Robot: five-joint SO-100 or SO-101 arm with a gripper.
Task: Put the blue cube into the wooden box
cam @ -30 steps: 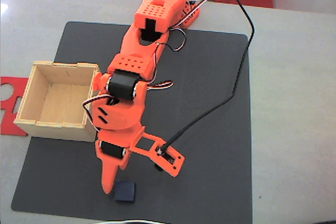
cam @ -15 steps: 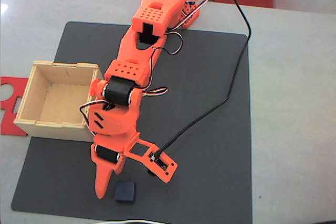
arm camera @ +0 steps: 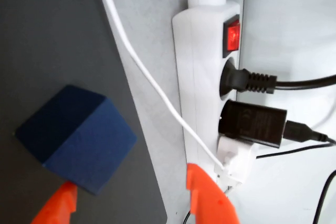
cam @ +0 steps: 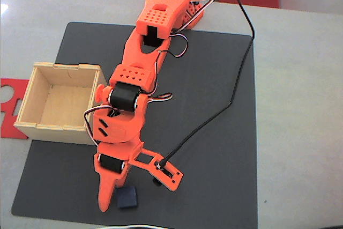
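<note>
Navy-blue cube (arm camera: 76, 137) sits beside the open end effector (arm camera: 131, 200) fingers; the wooden box (cam: 33, 123) stands well behind.

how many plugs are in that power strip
3 plugs in the white power strip, in the wrist view: a black round plug under the red switch, a black adapter below it, and a white plug lowest. The orange fingertip may hide more sockets below.

You've got a navy-blue cube (cam: 127, 198) on the dark grey mat (cam: 214, 132), your arm (cam: 139, 79) bright orange, the box (cam: 56, 103) beside it pale plywood, red plate (cam: 8, 108) left of the box.
</note>
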